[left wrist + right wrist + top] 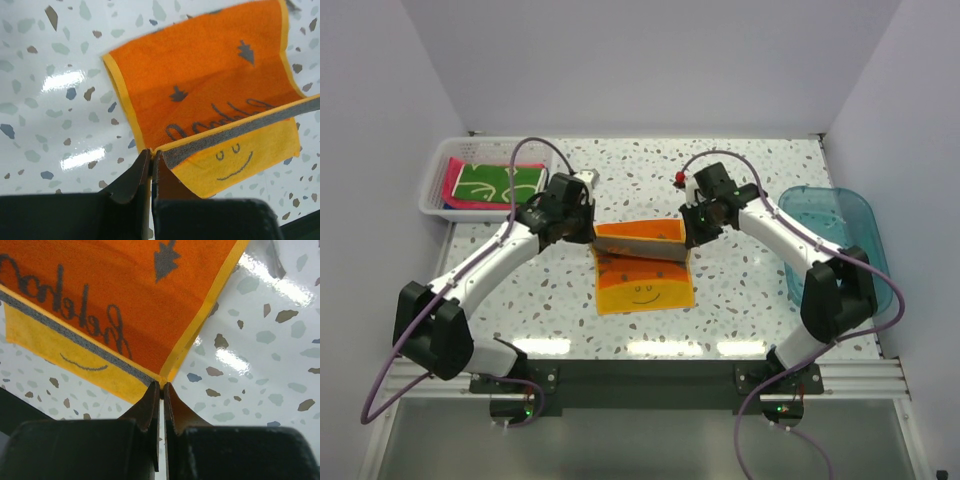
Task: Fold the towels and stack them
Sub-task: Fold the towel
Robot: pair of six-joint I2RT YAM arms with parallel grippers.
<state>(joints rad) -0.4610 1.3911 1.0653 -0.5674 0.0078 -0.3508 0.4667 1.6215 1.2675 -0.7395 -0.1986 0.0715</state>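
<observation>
On orange towel (645, 285), illegible cursive lettering (65, 297)

Both arms reach inward, left end effector (151, 152) and right end effector (161, 385) pinched closed.

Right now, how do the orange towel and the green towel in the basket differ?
The orange towel carries grey lettering and a smiley face; the green towel has a pale line pattern. The orange one is on the table, the green one in the white basket. The left gripper and right gripper pinch the orange towel's corners, with one edge raised; no gripper touches the green one. Both are soft cloths.
</observation>
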